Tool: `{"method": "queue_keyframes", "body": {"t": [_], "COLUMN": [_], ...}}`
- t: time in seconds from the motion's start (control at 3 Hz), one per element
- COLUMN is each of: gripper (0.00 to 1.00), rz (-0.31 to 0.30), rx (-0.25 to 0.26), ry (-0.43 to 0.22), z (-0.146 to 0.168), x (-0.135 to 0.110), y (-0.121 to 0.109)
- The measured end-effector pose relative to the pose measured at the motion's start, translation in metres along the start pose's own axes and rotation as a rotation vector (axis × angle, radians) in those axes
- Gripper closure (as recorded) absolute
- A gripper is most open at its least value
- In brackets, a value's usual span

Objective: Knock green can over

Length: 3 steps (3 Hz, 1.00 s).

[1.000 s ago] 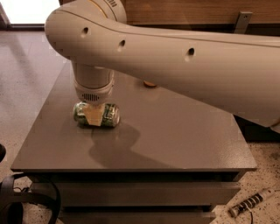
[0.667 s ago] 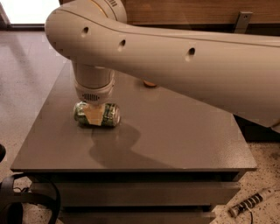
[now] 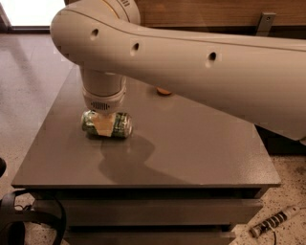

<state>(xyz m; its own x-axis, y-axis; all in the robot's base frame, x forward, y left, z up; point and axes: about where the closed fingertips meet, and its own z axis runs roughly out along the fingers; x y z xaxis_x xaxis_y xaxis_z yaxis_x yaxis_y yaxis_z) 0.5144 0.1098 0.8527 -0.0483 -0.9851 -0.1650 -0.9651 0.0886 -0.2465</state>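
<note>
The green can (image 3: 120, 125) lies on its side on the grey table (image 3: 201, 148), near the left part of the top, with its length running left to right. My gripper (image 3: 102, 122) comes straight down from the big white arm (image 3: 191, 62) and sits on the can's middle, hiding that part. The wrist (image 3: 103, 93) is directly above the can.
A small orange-tan object (image 3: 164, 91) peeks out from under the arm at the back of the table. A power strip (image 3: 275, 221) lies on the floor at the lower right and black cables (image 3: 14, 220) at the lower left. A wooden wall (image 3: 201, 14) runs behind.
</note>
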Motion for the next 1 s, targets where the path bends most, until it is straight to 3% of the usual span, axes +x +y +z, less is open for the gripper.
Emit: {"method": "queue_keyframes", "body": {"t": [0.33,0.67,1.0], "gripper": [0.0,0.0,0.0], "rz": [-0.001,-0.001,0.021], "rx": [0.002,0.002,0.023], "ry": [0.0,0.0,-0.052], "z": [-0.0008,-0.0008,-0.006], "x": [0.0,0.0,0.0067], "y": [0.0004,0.0004,-0.0036]}}
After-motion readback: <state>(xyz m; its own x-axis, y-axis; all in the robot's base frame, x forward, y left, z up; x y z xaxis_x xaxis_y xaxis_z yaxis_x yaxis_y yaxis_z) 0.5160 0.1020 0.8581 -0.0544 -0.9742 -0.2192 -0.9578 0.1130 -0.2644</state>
